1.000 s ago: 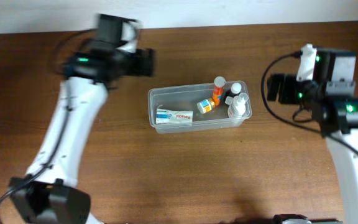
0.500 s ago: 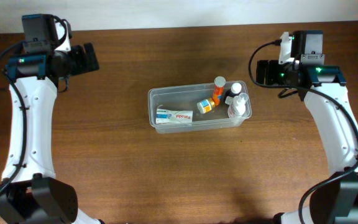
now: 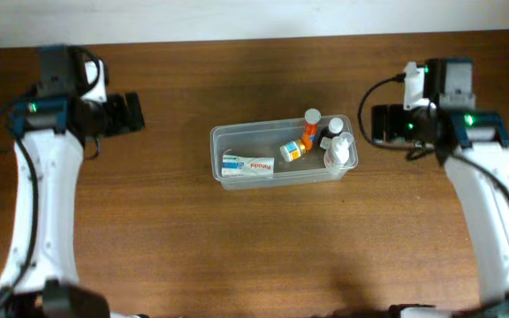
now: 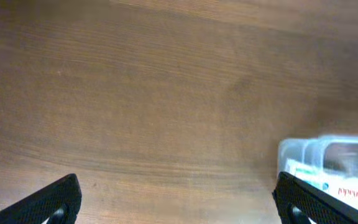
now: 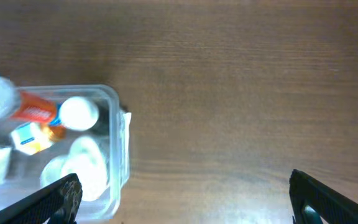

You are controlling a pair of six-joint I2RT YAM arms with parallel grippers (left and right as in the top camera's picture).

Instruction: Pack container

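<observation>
The clear plastic container (image 3: 237,134) sits mid-table. It holds a white toothpaste box (image 3: 247,164), an orange bottle (image 3: 308,129), a small orange-and-white bottle (image 3: 292,150), a dark bottle with a white cap (image 3: 333,128) and a white bottle (image 3: 340,152). My left gripper (image 3: 131,113) is open and empty, well left of the container; its wrist view shows the container's corner (image 4: 291,148). My right gripper (image 3: 376,124) is open and empty, just right of the container, whose right end shows in its wrist view (image 5: 118,118).
The brown wooden table (image 3: 263,247) lies all around the container. A pale wall strip runs along the table's far edge (image 3: 254,18). Both arms (image 3: 34,203) (image 3: 489,203) reach in from the front corners.
The left arm has swung left and to the front, away from the container. The right arm has shifted slightly. The container and its contents have not moved.
</observation>
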